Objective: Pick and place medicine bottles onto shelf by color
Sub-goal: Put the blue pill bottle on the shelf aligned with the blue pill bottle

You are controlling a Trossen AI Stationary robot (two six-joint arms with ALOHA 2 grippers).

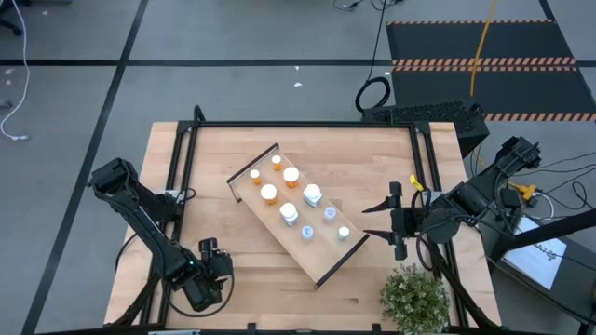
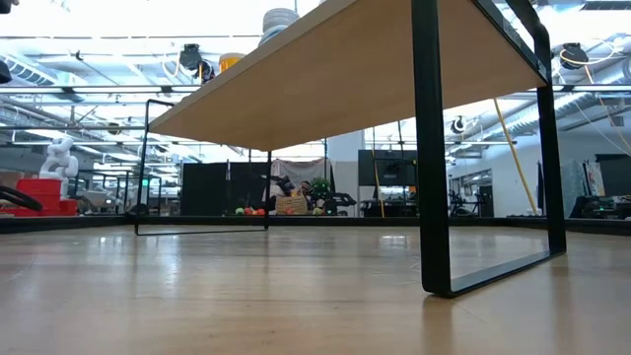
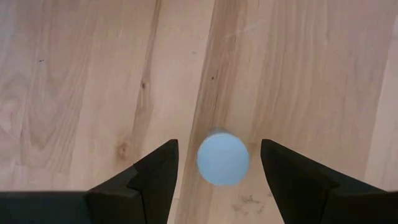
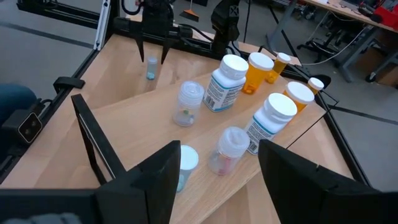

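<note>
One small pale-blue bottle stands between your left gripper's open fingers.
Closing off-centre would probably topple it; right gripper waits open.

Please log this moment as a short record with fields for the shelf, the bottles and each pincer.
shelf: light-wood board lying diagonally mid-table
bottles on shelf: four orange toward the far-left end, five clear or white toward the near-right end
loose bottle: one small pale-blue bottle standing on the table
left pincer: open, straddling the loose bottle, not touching
right pincer: open, empty, beside the shelf's right end
</note>
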